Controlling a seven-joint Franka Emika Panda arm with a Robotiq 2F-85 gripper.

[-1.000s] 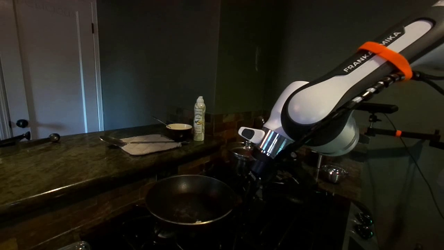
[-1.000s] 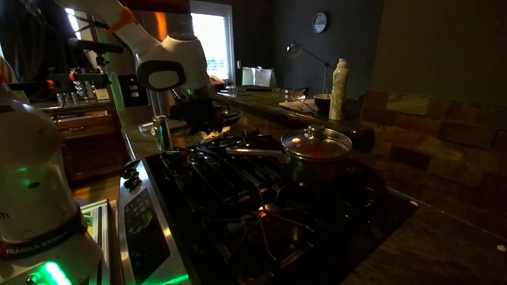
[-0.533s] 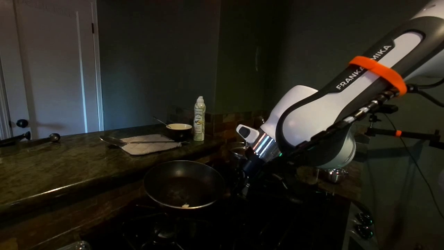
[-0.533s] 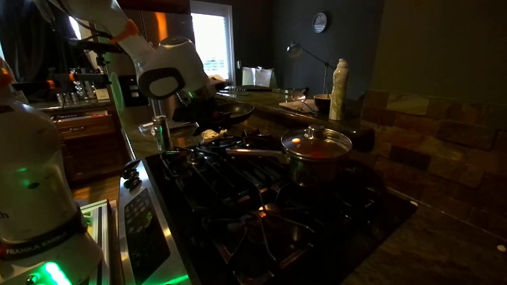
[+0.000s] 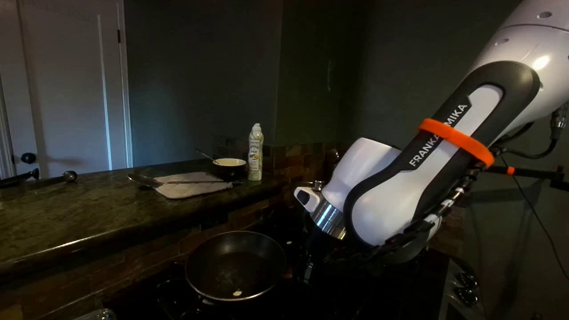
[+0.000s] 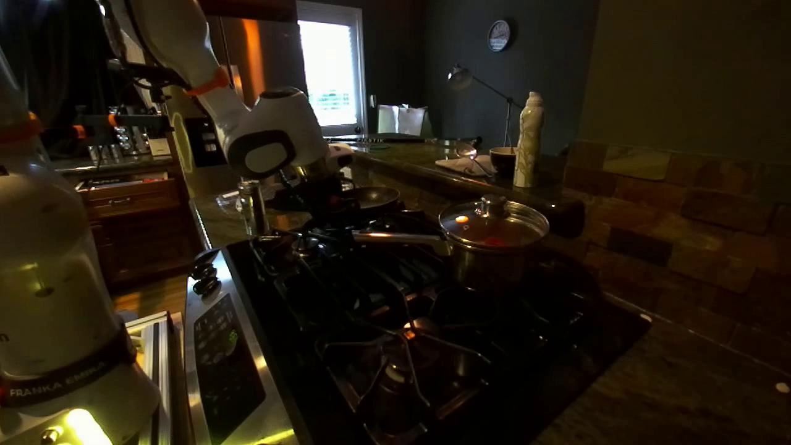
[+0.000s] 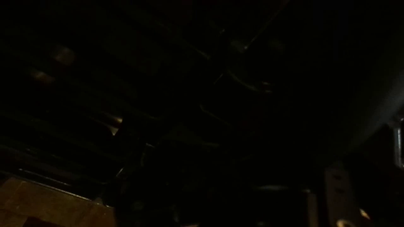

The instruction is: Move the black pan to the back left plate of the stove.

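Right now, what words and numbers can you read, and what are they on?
"FRANKA EMIKA", on the robot's base.
"FRANKA" and "MIKA", on the arm, part-covered by an orange band.
Too small or blurred to read: the bottle label, the control panel, the round wall hanging, faint marks on the door.
One letter above the base: cut off.

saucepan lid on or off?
On: in an exterior view, the glass lid covers the saucepan, its knob on top.
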